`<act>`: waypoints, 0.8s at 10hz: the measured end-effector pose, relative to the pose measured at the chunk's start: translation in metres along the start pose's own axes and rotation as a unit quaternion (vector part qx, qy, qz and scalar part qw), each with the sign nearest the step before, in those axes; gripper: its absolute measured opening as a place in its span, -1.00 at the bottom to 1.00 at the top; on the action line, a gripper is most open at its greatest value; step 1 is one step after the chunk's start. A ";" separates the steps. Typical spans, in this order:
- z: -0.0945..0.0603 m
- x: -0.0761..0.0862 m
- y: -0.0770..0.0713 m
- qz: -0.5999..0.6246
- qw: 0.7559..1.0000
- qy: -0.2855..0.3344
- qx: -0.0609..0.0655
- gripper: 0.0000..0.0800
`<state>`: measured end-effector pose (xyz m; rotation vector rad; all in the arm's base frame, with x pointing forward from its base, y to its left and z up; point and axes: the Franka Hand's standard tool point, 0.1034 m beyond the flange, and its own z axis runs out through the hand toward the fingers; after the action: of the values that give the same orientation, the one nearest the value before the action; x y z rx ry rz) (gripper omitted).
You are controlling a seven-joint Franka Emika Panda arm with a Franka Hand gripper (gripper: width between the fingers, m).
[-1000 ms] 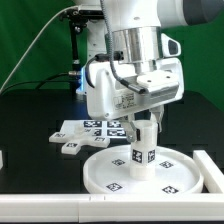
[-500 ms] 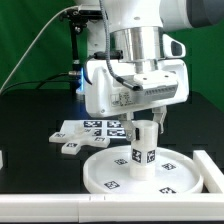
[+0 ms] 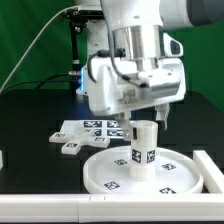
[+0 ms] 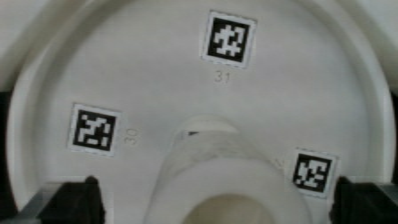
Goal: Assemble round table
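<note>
The round table's white disc (image 3: 170,176) lies flat on the black table, with several square tags on it. The short white leg (image 3: 141,152) stands upright in its central hub and carries tags of its own. My gripper (image 3: 148,118) hangs straight over the leg's top, open, with its fingers apart from the leg on either side. In the wrist view the disc (image 4: 160,70) fills the picture, the leg's rounded top (image 4: 224,195) shows between my dark fingers (image 4: 71,205), and my gripper (image 4: 228,206) holds nothing. The small base piece lies at the exterior view's left.
The marker board (image 3: 84,130) lies flat just behind the disc, toward the exterior view's left. A white bar (image 3: 40,208) runs along the front edge, and a white block (image 3: 211,166) stands at the exterior view's right, close to the disc's rim.
My jaws have opened and let go of the leg's top. The leg stays upright in the hub, and the hand has barely shifted.
</note>
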<state>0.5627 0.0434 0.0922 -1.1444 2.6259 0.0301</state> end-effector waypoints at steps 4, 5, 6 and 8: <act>-0.013 -0.003 0.000 -0.043 0.999 -0.009 -0.011 0.62; -0.013 -0.003 0.000 -0.044 0.999 -0.009 -0.011 0.62; -0.013 -0.003 0.000 -0.044 0.999 -0.009 -0.011 0.62; -0.021 0.005 -0.002 -0.115 0.993 -0.015 -0.026 0.62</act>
<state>0.5553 0.0359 0.1116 -1.4456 2.4634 0.0685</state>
